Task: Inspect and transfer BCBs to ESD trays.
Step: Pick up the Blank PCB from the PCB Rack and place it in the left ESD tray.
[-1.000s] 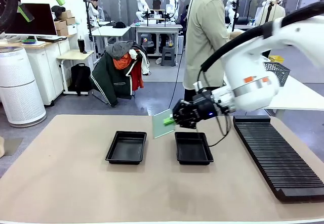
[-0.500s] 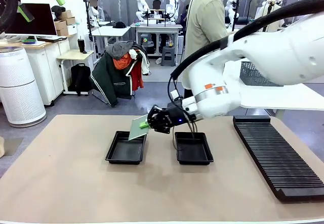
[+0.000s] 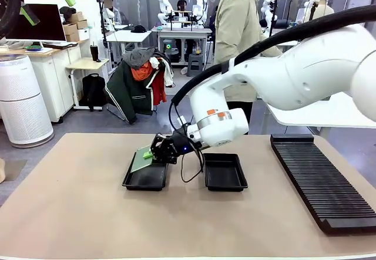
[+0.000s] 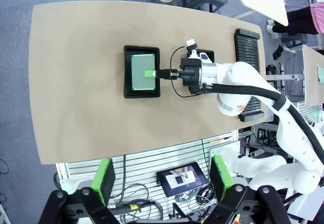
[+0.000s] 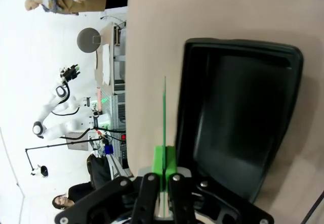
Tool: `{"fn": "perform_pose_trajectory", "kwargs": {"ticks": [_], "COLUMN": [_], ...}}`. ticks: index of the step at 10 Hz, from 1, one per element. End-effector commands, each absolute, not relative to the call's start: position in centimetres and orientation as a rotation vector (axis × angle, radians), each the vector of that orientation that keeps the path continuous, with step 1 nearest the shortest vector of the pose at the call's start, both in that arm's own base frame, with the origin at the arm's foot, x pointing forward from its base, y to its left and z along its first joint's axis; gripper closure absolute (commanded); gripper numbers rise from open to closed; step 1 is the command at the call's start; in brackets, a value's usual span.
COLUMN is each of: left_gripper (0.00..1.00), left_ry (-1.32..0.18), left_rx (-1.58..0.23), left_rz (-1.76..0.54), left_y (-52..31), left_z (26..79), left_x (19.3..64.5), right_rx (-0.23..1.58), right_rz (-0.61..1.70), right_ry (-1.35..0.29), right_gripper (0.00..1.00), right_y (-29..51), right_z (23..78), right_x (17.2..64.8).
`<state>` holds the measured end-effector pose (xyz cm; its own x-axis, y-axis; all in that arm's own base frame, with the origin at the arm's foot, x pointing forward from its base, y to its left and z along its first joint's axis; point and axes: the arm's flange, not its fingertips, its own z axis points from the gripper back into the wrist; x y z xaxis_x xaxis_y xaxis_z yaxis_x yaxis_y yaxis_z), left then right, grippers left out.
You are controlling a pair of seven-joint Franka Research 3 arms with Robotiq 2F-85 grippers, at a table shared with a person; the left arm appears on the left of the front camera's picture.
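your right pincer (image 3: 148, 153) is clamped shut on one edge of a single bcb (image 3: 140, 162), with a green pad on each face of the board. the board hangs tilted over the left tray (image 3: 144, 186), its low edge down near the rim; you can't tell whether it touches the tray floor. in the left wrist view, looking down from above, the board covers most of that tray's floor. in the right wrist view it shows edge-on, a thin green line beside the tray's black wall.

the right tray (image 3: 225, 188) sits just beside the left one, apart from it, under the right arm's wrist. so you have two esd trays and one board.

your left pincer (image 4: 163, 183) hangs high above the counter (image 3: 76, 213), its two green fingers spread wide around nothing.

one long black ribbed rack (image 3: 320, 181) lies along the counter's right side, well apart from the trays. one person (image 3: 238, 25) stands at the far side.
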<state>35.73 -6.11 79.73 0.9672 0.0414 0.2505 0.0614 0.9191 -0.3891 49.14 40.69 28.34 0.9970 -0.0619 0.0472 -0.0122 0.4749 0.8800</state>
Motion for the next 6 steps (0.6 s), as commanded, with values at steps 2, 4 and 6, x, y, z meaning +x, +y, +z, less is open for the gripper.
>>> {"fn": "perform_pose_trajectory", "kwargs": {"ticks": [2,4,6], "left_gripper": [0.00,0.00,0.00], "left_ry": [-0.260,-0.260,-0.260], "left_rx": [-0.420,-0.420,-0.420], "left_rz": [-0.009,-0.009,-0.009], "left_y": [-6.1,-6.1,-6.1], "left_z": [79.7,79.7,79.7], "left_x": [35.6,35.6,35.6], "right_rx": [1.001,0.982,0.965], "right_rz": [-0.079,-0.093,-0.103], "right_ry": [-0.053,-0.047,-0.030], "right_gripper": [0.98,0.98,0.98], "right_y": [42.1,42.2,42.4], "right_z": [27.1,26.5,25.8], "right_x": [50.4,50.5,50.7]}}
